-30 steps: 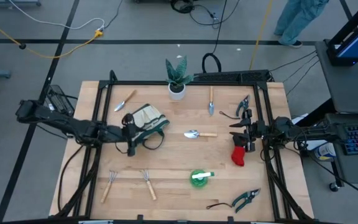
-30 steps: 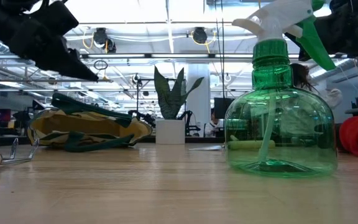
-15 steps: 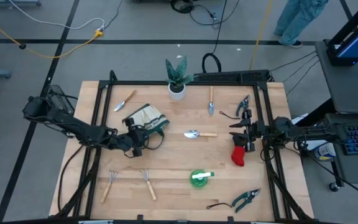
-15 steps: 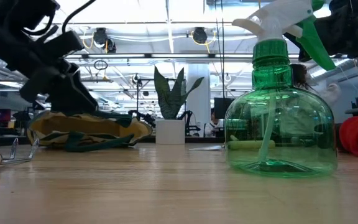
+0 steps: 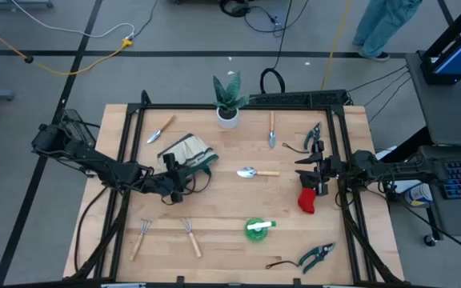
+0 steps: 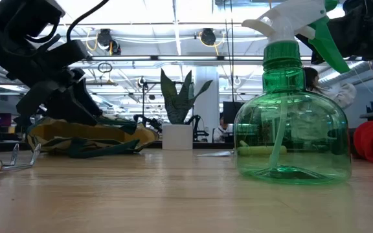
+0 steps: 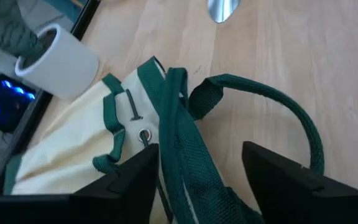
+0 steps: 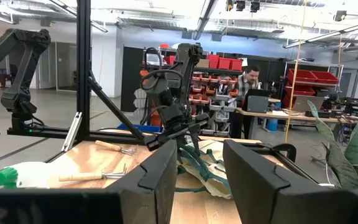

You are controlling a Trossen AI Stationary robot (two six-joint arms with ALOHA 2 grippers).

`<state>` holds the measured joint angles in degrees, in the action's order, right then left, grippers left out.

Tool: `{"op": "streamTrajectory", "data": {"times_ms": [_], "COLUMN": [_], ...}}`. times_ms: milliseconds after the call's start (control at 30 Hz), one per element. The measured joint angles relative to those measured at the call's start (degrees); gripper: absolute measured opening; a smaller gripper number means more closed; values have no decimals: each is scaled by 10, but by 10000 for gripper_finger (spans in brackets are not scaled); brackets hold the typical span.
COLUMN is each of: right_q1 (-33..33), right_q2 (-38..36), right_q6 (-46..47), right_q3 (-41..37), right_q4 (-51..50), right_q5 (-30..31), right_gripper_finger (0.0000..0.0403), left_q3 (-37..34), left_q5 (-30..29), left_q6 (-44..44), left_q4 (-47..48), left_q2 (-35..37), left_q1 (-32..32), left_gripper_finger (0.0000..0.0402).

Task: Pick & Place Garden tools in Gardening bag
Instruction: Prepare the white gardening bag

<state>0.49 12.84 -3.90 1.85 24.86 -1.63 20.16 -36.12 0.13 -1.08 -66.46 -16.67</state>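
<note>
- Left gripper [image 5: 176, 181] low over the bag's near edge, jaws spread wide with one dark green strap running up between them; can't tell whether either finger actually touches it, nothing clamped.
- Gardening bag [image 5: 187, 152] flopped on its side on the desk, left of centre: soft cream canvas, dark green trim along the edges, one dark green loop handle [image 7: 272, 109] arcing out onto the bare wood. Small metal ring and a dark screw-like bit showing on the cream panel in the left wrist view.
- From the low view, same bag [image 6: 92, 137] lying squashed flat, left arm hunched right over it.
- Right gripper [image 5: 311, 178] out by the right side of the desk, jaws part open with nothing between them, parked just above a red glove [image 5: 306, 199].
- Silver trowel [image 5: 256, 172] with a wooden handle just right of the bag, another trowel [image 5: 271, 130] further back, a third [image 5: 161, 129] near the back left corner.
- Two wooden-handled mini rakes [image 5: 166, 236] side by side near the front left.
- Green spray bottle [image 5: 257, 227] with a white nozzle front centre, huge in the low view [image 6: 293, 123].
- Pruning shears [image 5: 314, 136] back right, second pair [image 5: 314, 256] front right.
- Green plant in a white pot [image 5: 229, 100] at the back edge, just behind the bag.
</note>
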Motion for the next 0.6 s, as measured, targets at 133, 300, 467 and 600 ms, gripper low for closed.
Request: {"op": "streamTrajectory", "data": {"times_ms": [133,300,467,600], "right_q1": [0,0,0,0], "right_q2": [0,0,2,7], "right_q6": [0,-1,-4,-4], "right_q3": [0,0,0,0], "right_q4": [1,1,-4,-6], "right_q5": [0,0,0,-1], "right_gripper_finger": [125,125,125,125], "left_q3": [14,100,188,231], "left_q5": [0,0,8,31], "left_q6": [22,-12,-68,-84], "left_q4": [9,127,242,288], "left_q2": [0,-10,-62,-125], "left_q1": [0,0,0,1], "left_gripper_finger": [266,253,229,224]}}
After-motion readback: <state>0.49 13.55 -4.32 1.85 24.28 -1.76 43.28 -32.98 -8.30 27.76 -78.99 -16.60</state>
